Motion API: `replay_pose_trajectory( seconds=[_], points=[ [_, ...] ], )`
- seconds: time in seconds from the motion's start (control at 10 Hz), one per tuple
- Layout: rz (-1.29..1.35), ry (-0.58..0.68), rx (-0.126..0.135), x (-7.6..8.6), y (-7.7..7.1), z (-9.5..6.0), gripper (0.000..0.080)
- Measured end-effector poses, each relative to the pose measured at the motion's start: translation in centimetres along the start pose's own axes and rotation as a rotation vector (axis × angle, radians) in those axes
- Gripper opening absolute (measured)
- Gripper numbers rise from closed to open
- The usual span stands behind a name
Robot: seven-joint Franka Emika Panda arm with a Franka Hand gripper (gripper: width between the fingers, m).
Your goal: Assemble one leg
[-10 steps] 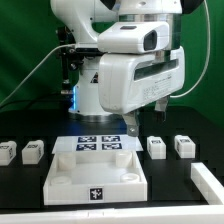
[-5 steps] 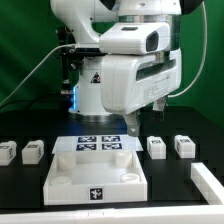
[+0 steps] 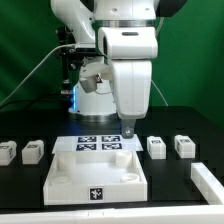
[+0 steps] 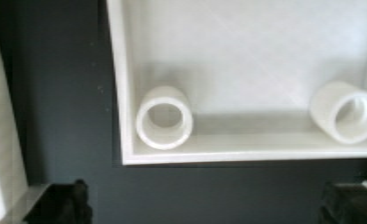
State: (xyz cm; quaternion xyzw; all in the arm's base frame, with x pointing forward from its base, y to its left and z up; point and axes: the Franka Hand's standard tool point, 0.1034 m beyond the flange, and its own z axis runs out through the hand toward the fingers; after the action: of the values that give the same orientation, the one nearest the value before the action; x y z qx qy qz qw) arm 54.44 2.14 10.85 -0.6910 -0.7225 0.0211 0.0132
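Several legs, small white blocks with black-and-white markers, stand on the black table: two at the exterior view's left [image 3: 8, 152] [image 3: 33, 150] and two at its right [image 3: 156, 147] [image 3: 184, 146]. My gripper [image 3: 128, 131] points down over the far right part of the large white panel [image 3: 97, 172], left of the nearer right leg. In the wrist view my gripper [image 4: 212, 205] is open and empty, its dark fingertips [image 4: 64, 200] wide apart above the dark table, beside the panel's edge [image 4: 233, 155] with two round sockets [image 4: 164, 117]. A bit of one leg shows at the lower right edge of the wrist view.
The marker board [image 3: 100, 141] lies just behind the panel. Another white part [image 3: 211, 186] sits at the front right of the exterior view. The arm's base [image 3: 92, 95] and cables stand behind the board.
The wrist has turned, so the hand now shows its narrow side. The gripper has shifted slightly to the exterior view's left. No part has moved.
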Motion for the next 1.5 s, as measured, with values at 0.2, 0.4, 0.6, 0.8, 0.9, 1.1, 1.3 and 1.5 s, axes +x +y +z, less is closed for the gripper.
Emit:
replay_pose_trajectory(
  seconds=[0.2,0.4,0.6,0.8,0.9,1.1,1.3,1.5],
  points=[
    [-0.134,-0.007,0.001,-0.3,0.0,0.0,0.065],
    [-0.108,-0.004,0.005,-0.8,-1.6,0.5,0.065],
    [-0.065,-0.002,0.029,-1.0,-6.5,1.8,0.065],
    [-0.018,0.027,0.032,-1.1,-8.8,3.8,0.065],
    [-0.018,0.024,0.031,-1.1,-8.6,3.8,0.065],
    [-0.017,0.025,0.033,-1.2,-8.6,3.9,0.065],
    [-0.014,0.025,0.037,-1.3,-8.8,4.1,0.065],
    [0.017,0.039,0.076,-3.1,-10.5,6.3,0.065]
  ],
)
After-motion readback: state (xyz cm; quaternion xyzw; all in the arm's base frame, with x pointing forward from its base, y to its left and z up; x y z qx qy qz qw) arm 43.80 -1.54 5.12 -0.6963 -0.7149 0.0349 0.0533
